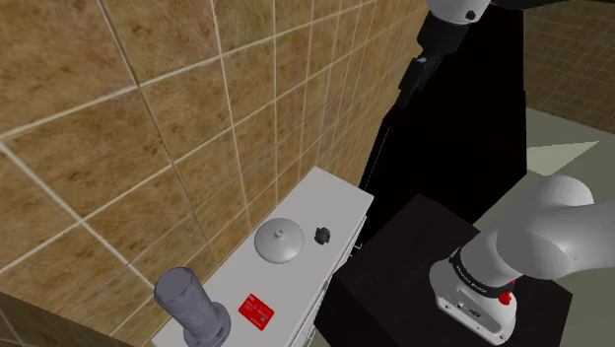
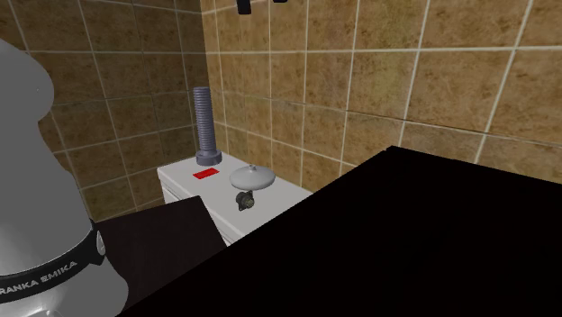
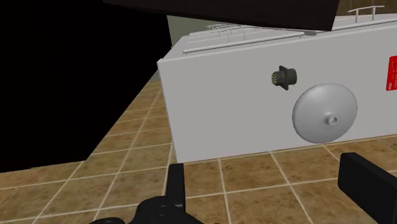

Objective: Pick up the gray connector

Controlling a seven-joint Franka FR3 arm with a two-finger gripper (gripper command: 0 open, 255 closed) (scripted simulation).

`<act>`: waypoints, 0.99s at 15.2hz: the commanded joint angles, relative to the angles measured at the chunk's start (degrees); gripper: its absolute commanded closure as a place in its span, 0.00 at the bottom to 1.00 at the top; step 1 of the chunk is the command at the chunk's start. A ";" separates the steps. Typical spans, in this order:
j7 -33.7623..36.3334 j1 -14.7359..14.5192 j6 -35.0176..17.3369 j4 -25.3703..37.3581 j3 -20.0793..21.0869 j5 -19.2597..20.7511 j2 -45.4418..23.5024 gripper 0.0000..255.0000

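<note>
The connector is a small dark gray plug lying on a white cabinet top, close beside a round gray lid. My black gripper hangs high above the cabinet's far end, well away from the connector. In the wrist view its fingers stand wide apart with nothing between them. At the upper edge of the second exterior view, the fingertips just poke into the picture.
On the same top are the domed gray lid, a red card and a tall gray bolt. Tiled walls run behind it. My black stand adjoins the cabinet.
</note>
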State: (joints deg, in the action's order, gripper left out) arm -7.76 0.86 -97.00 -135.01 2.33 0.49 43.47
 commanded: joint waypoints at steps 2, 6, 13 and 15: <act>0.38 -0.25 -1.60 -1.76 0.41 -0.33 0.01 0.00; 1.90 -1.32 -8.22 -8.26 2.13 -1.70 -0.68 0.00; 4.60 -3.52 -21.02 -17.45 5.58 -4.33 -5.24 0.00; 5.40 -4.18 -25.02 -19.50 6.66 -5.09 -7.46 0.00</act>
State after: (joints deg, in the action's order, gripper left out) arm -2.60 -3.08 -119.62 -153.19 8.59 -4.29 37.13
